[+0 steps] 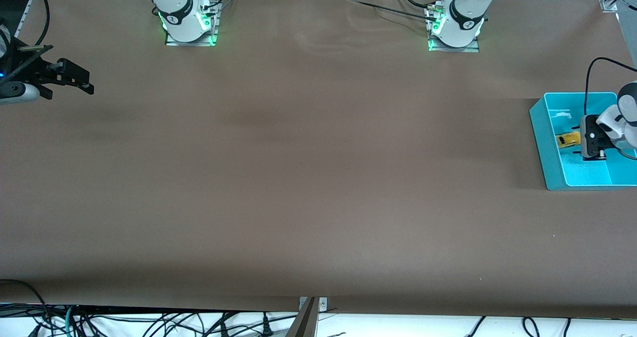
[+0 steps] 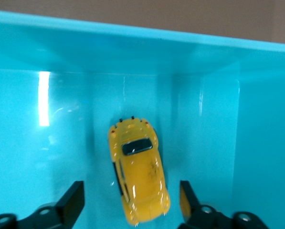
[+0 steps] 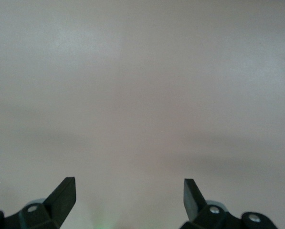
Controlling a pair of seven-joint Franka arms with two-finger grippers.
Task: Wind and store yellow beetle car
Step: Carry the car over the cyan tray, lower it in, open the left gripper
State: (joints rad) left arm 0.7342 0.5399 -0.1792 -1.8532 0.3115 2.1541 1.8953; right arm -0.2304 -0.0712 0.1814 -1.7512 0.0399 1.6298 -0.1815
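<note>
Your left end effector point(image 2: 128, 207) sits over the open teal plastic bin point(image 1: 542, 143) at the left arm's end of the brown paper-covered counter point(image 1: 298, 177), fingers point(image 2: 70, 200) spread wide with nothing between them touching either pad. The tiny glossy yellow beetle toy car point(image 2: 138, 176) lies on the bin floor directly under that end effector, roughly centred in the gap but skewed relative to the finger line, so it reads as already dropped in. Main risk: if you descend or close from here, one pad would likely catch the car's rounded shell off-axis and squirt it sideways or pinch it back up, undoing the store step. Its body is slick and curved, so I'd expect it to slip rather than seat. Second risk: the bin wall is close to the end effector on one side; a slanted retreat could clip the rim and drag or tip the light bin. Pull straight up, fingers left apart. Can't tell from these views whether the car was wound. Your right end effector point(image 1: 74, 80) waits over bare counter at the right arm's end, fingers point(image 3: 61, 195) parted and empty, well apart from everything.
</note>
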